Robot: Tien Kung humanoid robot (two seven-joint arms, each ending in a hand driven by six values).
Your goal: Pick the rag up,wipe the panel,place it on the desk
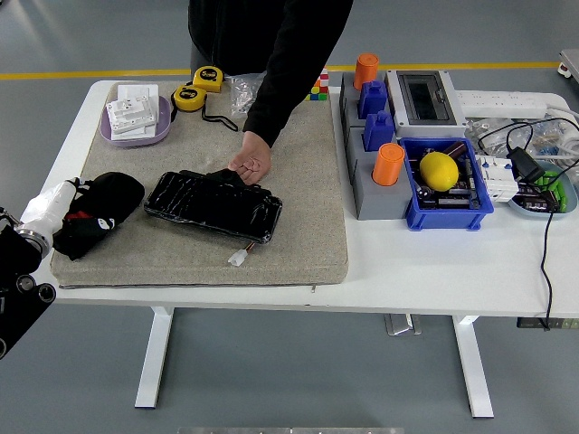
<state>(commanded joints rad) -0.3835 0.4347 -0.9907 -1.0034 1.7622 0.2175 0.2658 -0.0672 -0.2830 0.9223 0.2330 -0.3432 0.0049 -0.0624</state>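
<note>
Left hand: one robot hand [54,203] at the left edge of the mat, pale wrist showing; its fingers are buried in the black rag, and I cannot tell if they grip it or lie loose.
Rag: one black rag [98,212], bunched in a heap on the mat's left part, just left of the panel and not touching it as far as can be seen.
Mat: one grey felt mat [303,231] covering the left half of the white table [434,271].
Purple tray: one [136,131], at the mat's far left corner, holding white switch plates; the count is unclear.
Tape measures: two, yellow and black [199,88], beside the tray.
Panel: one glossy black panel [213,204], flat on the mat's middle, a white connector [238,258] on a short wire at its near edge.
Person's hand: one [251,163], on a black sleeve, resting on the panel's far edge.
Orange cylinders: two [388,164], standing on the grey and blue block holder.
Blue bin: one [445,194], holding one yellow lemon-like object [439,170].
Grey box: one [423,98], behind the bin.
</note>
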